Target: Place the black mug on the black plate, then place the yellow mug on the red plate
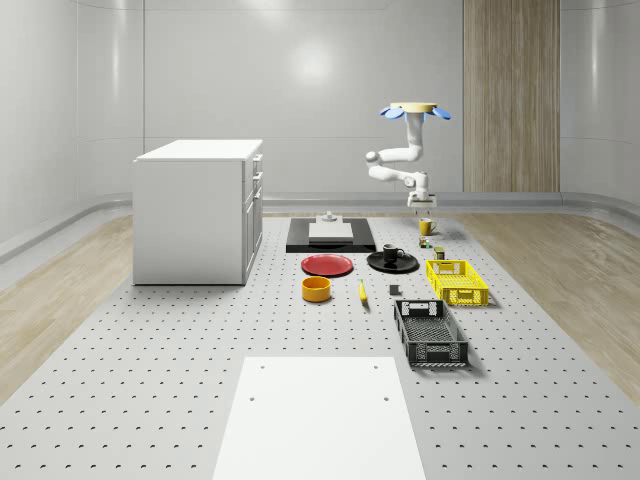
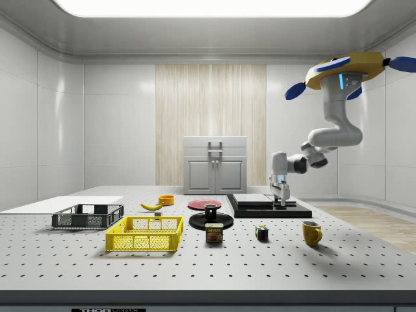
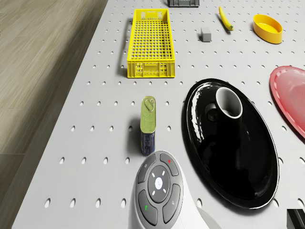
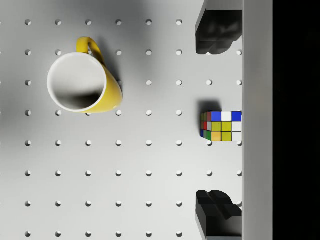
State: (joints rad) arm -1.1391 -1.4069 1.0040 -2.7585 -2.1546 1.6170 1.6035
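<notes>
Black mug (image 1: 392, 253): whole-scene view, upright on the black plate (image 1: 408, 264), beside the red plate (image 1: 327, 265); one of each.
Yellow mug (image 1: 426, 227): stands alone on the table (image 1: 150, 380), apart from both plates, open surface around it.
Drone (image 1: 414, 110): hovers high above the table's far part; arm bends down, gripper (image 1: 418, 201) hangs to one side of the yellow mug.
Crates: two, yellow crate (image 1: 456, 281) and dark crate (image 1: 430, 332).
Side view: arm elbows toward the cabinet (image 2: 215, 165); gripper (image 2: 279, 194) points down, yellow mug (image 2: 311, 233) near the table edge.
Drone view: black mug (image 3: 228, 106) on black plate (image 3: 248, 157); one can (image 3: 147, 125) beside it.
Wrist view: fingers (image 4: 216, 34) spread apart, empty; yellow mug (image 4: 83, 83) upright, cube (image 4: 221, 125) well apart.
</notes>
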